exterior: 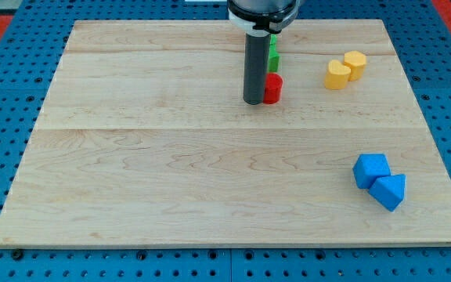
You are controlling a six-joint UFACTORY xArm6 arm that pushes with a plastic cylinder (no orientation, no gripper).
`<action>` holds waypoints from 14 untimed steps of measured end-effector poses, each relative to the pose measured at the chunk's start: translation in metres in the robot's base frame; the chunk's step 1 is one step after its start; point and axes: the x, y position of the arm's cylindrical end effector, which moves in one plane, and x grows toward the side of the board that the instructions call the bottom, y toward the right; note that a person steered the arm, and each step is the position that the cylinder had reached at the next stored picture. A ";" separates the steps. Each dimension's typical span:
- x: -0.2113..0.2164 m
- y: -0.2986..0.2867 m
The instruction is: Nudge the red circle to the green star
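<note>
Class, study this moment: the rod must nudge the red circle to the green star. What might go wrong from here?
1. My tip sits at the red circle's left, so a push may send it rightward, past the green star above it.
2. The rod hides most of the star, so contact is hard to judge.
</note>
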 end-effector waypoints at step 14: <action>-0.015 0.042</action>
